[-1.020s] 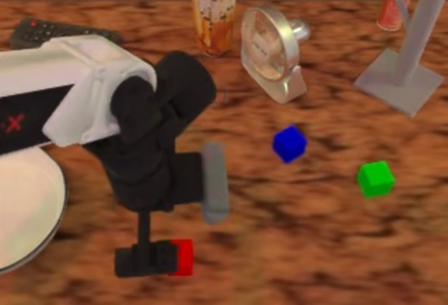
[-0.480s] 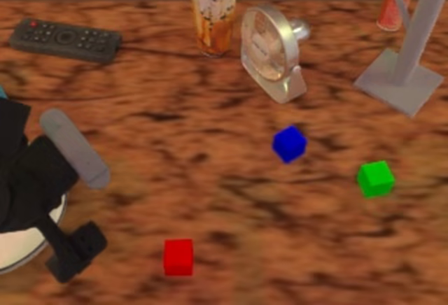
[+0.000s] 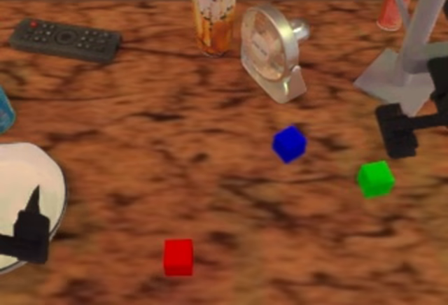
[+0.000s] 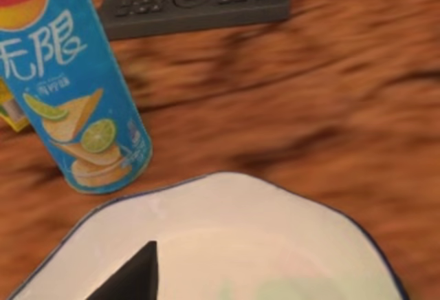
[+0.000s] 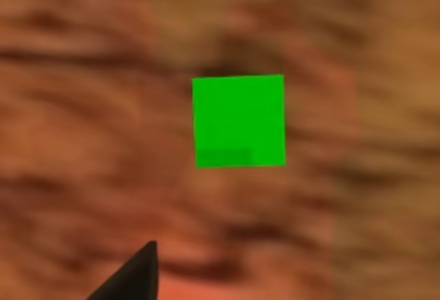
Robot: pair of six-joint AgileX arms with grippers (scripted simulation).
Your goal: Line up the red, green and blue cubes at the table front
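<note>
Right gripper [image 3: 397,131] above green cube [image 3: 376,178] [image 5: 238,120] — finger state unclear. Left gripper [image 3: 29,231] parked over white plate [image 3: 49,172] — likewise unclear. Red cube [image 3: 178,257], blue cube [image 3: 289,143] untouched.

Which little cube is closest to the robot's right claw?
The green cube. It sits just below the right gripper at the table's right side, while the blue cube and red cube lie farther left.

Left gripper [image 3: 28,233]: matte black, blocky, with a pointed finger. Right gripper [image 3: 400,131]: likewise black and blocky, on a slim black bar.
</note>
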